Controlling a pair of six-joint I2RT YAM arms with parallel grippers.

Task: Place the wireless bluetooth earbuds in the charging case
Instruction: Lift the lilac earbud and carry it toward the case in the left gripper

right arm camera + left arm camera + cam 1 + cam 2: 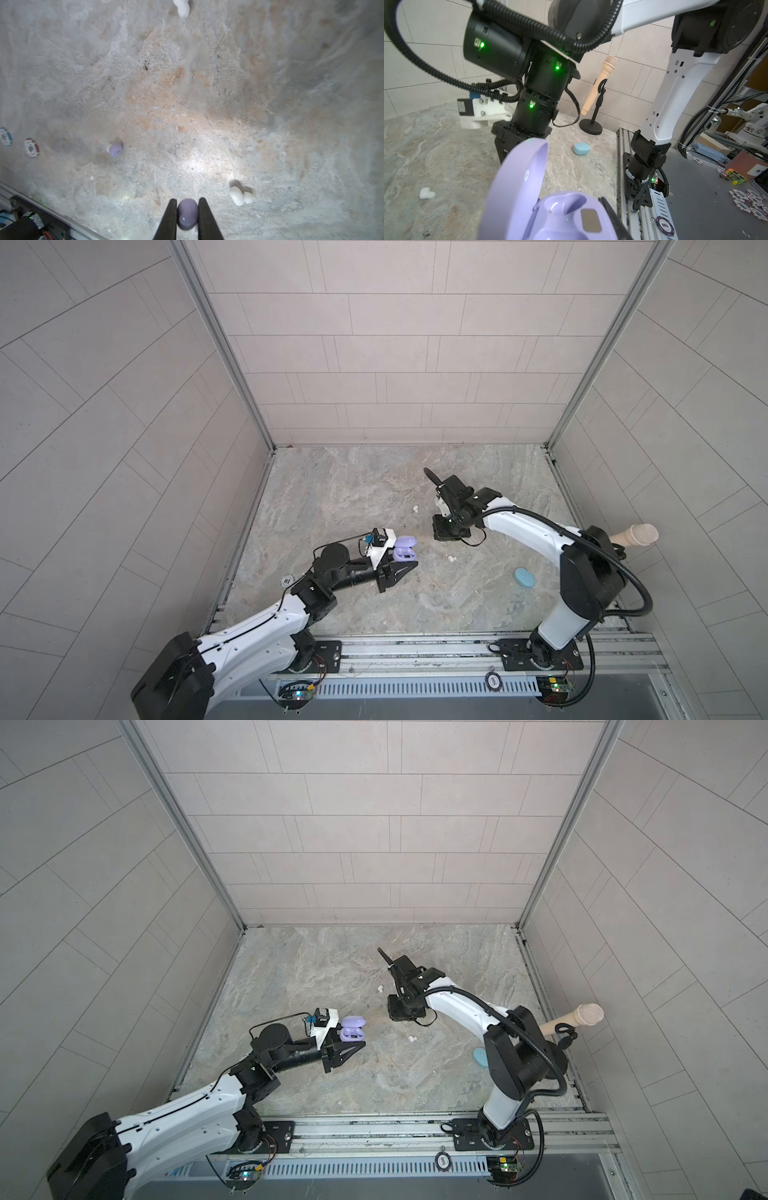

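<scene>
Both top views look down from high over the grey marbled stone tabletop, the left wrist view skims it low past an open lilac plastic charging case toward a pale blue oval case they also show, and the right wrist view faces straight down, close over a lilac plastic earbud.

Open lilac case, white earbud, blue case

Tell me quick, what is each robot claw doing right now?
Left gripper: closed, holding the open lilac pebble-shaped plastic charging case.
Right gripper: closed, pinching a small rounded lilac plastic earbud.
</scene>
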